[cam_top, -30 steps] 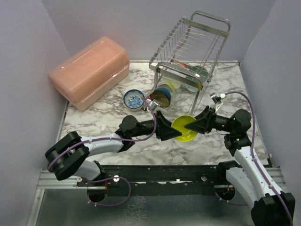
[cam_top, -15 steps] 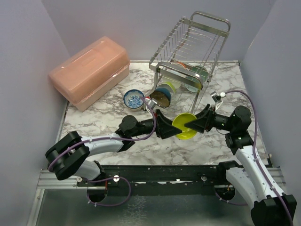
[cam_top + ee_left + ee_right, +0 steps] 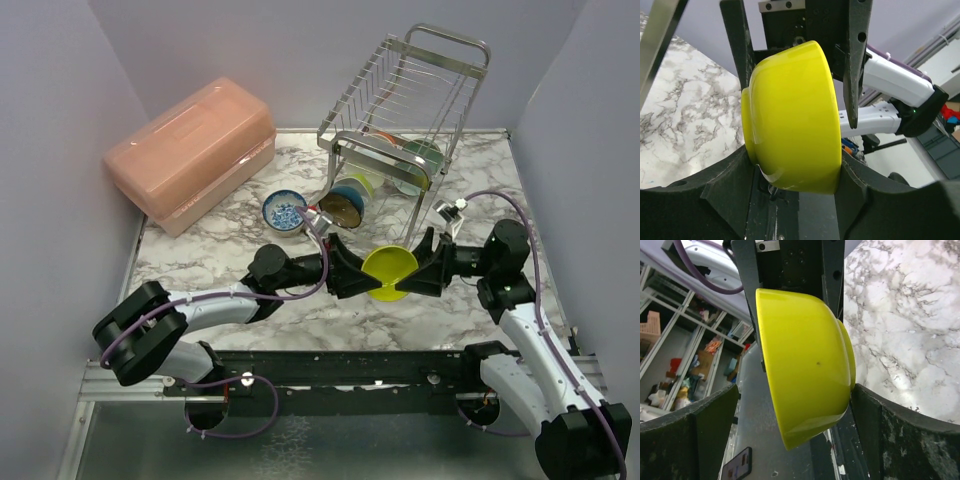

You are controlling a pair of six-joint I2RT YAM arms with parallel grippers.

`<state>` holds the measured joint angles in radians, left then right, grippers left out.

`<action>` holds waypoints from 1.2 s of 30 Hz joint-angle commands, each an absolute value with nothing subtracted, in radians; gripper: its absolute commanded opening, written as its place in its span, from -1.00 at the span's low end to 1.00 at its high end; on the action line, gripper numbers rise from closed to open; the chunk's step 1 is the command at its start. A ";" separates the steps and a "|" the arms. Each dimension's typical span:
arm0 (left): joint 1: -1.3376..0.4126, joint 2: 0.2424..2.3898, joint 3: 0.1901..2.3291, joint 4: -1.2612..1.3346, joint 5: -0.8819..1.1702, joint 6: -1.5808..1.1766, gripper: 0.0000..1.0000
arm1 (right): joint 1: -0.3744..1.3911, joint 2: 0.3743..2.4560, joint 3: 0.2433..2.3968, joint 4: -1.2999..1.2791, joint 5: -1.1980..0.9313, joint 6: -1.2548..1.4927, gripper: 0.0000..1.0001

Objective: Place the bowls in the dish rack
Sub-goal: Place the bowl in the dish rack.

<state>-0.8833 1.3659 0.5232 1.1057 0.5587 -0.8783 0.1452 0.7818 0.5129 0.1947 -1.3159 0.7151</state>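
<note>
Plain lilac walls close in a marble-patterned table. At the far left a pink box sits with its lid down. Just to its right a blue bowl stands alone on the marble, apart from the rack, which rises at the back right of centre. A teal bowl stands on edge at the left end of the rack's lower tier, and a mint bowl sits further right in the same tier. In front of the rack and clear of it, the two arms meet over the table. The left gripper reaches in from the left, both fingers pressed against the sides of the lime bowl, which it holds tilted above the marble. The right gripper faces it from the other side, jaws spread wide around the same bowl; its wrist view shows a clear gap between one finger and the bowl wall, so it has hold of nothing
</note>
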 commanded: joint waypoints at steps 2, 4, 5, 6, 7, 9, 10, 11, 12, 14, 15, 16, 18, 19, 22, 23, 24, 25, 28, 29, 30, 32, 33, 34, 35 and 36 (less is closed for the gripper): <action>-0.878 1.335 0.546 1.157 0.678 -0.864 -1.00 | 0.151 0.796 0.554 0.223 -1.414 0.716 1.00; -0.878 1.344 0.562 1.157 0.700 -0.871 -1.00 | 0.150 0.800 0.550 0.224 -1.412 0.716 1.00; -0.878 1.348 0.567 1.157 0.704 -0.876 -1.00 | 0.150 0.799 0.548 0.225 -1.411 0.717 1.00; -0.878 1.355 0.573 1.157 0.705 -0.880 -1.00 | 0.150 0.801 0.547 0.229 -1.410 0.722 1.00; -0.877 1.361 0.578 1.157 0.706 -0.884 -1.00 | 0.150 0.800 0.545 0.238 -1.410 0.731 0.98; -0.878 1.372 0.587 1.157 0.705 -0.889 -1.00 | 0.150 0.799 0.543 0.243 -1.411 0.740 0.86; -0.877 1.378 0.590 1.158 0.701 -0.891 -1.00 | 0.150 0.798 0.541 0.241 -1.411 0.740 0.79; -0.879 1.382 0.593 1.158 0.695 -0.892 -1.00 | 0.152 0.796 0.539 0.241 -1.410 0.743 0.74; -0.878 1.384 0.594 1.158 0.691 -0.892 -1.00 | 0.152 0.794 0.536 0.242 -1.410 0.745 0.67; -0.878 1.390 0.596 1.158 0.684 -0.889 -1.00 | 0.152 0.787 0.535 0.240 -1.412 0.751 0.58; -0.877 1.392 0.595 1.158 0.683 -0.888 -1.00 | 0.152 0.783 0.535 0.240 -1.413 0.753 0.51; -0.877 1.395 0.594 1.158 0.682 -0.887 -1.00 | 0.152 0.781 0.538 0.237 -1.412 0.753 0.40; -0.878 1.397 0.588 1.158 0.675 -0.886 -1.00 | 0.152 0.779 0.545 0.224 -1.410 0.746 0.11; -0.879 1.397 0.584 1.158 0.670 -0.885 -1.00 | 0.152 0.779 0.547 0.219 -1.407 0.743 0.04; -0.876 1.394 0.570 1.158 0.654 -0.878 -1.00 | 0.152 0.782 0.555 0.207 -1.408 0.739 0.06; -0.876 1.391 0.566 1.157 0.647 -0.876 -1.00 | 0.152 0.782 0.561 0.189 -1.409 0.727 0.22; -0.875 1.388 0.559 1.157 0.638 -0.875 -1.00 | 0.152 0.783 0.567 0.165 -1.407 0.712 0.41; -0.874 1.385 0.555 1.156 0.632 -0.872 -1.00 | 0.152 0.783 0.575 0.140 -1.406 0.693 0.60; -0.868 1.378 0.541 1.144 0.618 -0.859 -1.00 | 0.153 0.787 0.603 0.046 -1.408 0.628 0.79; -0.867 1.377 0.538 1.140 0.616 -0.855 -1.00 | 0.152 0.788 0.613 0.013 -1.409 0.606 0.79; -0.864 1.377 0.536 1.136 0.616 -0.853 -1.00 | 0.152 0.789 0.623 -0.012 -1.410 0.585 0.79; -0.861 1.378 0.533 1.131 0.617 -0.850 -1.00 | 0.152 0.793 0.640 -0.068 -1.415 0.556 0.71; -0.859 1.379 0.532 1.129 0.617 -0.848 -1.00 | 0.152 0.794 0.648 -0.089 -1.418 0.541 0.65; -0.857 1.379 0.533 1.127 0.618 -0.847 -1.00 | 0.152 0.796 0.654 -0.105 -1.421 0.530 0.56; -0.856 1.382 0.534 1.126 0.617 -0.845 -1.00 | 0.152 0.797 0.659 -0.115 -1.424 0.523 0.43; -0.854 1.383 0.535 1.125 0.618 -0.844 -1.00 | 0.152 0.799 0.662 -0.124 -1.426 0.518 0.30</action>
